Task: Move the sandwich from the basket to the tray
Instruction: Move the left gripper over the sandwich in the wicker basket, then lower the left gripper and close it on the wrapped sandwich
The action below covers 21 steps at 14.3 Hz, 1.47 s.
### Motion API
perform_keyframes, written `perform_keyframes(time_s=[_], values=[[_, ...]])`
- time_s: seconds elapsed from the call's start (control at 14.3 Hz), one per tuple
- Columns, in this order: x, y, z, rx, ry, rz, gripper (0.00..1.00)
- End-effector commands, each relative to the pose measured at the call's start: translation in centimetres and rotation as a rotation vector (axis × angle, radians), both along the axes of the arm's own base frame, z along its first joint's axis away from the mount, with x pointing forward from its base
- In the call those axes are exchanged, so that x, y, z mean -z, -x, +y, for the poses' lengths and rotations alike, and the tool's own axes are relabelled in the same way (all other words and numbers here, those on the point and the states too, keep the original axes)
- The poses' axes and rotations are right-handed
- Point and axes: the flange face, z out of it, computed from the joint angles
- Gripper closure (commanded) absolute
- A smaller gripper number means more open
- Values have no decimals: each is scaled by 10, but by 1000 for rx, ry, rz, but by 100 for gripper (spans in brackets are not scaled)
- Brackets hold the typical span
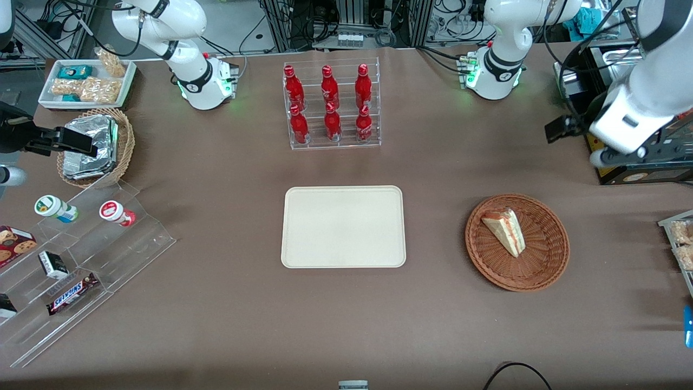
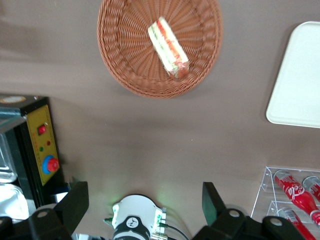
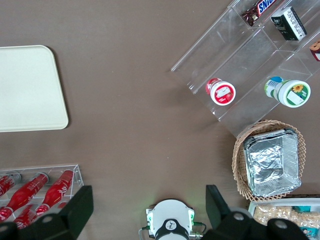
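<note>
A brown cloth covers the worktop [image 1: 216, 303]. Above its edge, metal frames [image 1: 303, 21] with many black cables [image 1: 460, 16] stand on a grey floor [image 1: 32, 59].

Sandwich [image 1: 505, 230] lies in basket [image 1: 547, 265] — beside tray [image 1: 303, 254] at table's middle; gripper [image 2: 142, 200] hangs above the working arm's end, fingers apart.

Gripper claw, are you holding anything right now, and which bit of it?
Nothing is held. The gripper hangs open, high above the table, away from the basket. The sandwich lies untouched in that basket.
</note>
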Motion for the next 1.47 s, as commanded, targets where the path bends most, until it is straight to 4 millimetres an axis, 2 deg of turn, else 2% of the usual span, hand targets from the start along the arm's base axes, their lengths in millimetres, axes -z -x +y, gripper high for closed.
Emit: perform_keyframes(time_s=[0.0, 0.21, 0.42, 0.56, 0.7, 0.91, 1.12, 1.4], values=[[56, -19, 0, -37, -18, 15, 0], [132, -20, 1, -113, -20, -73, 0], [189, -18, 0, -229, -23, -137, 0], [216, -20, -1, -353, -56, -114, 0], [241, -25, -2, -403, -55, -117, 0], [269, -31, -3, -502, -48, -157, 0], [290, -38, -5, -510, -33, -171, 0], [329, -40, -3, -521, -24, -156, 1]])
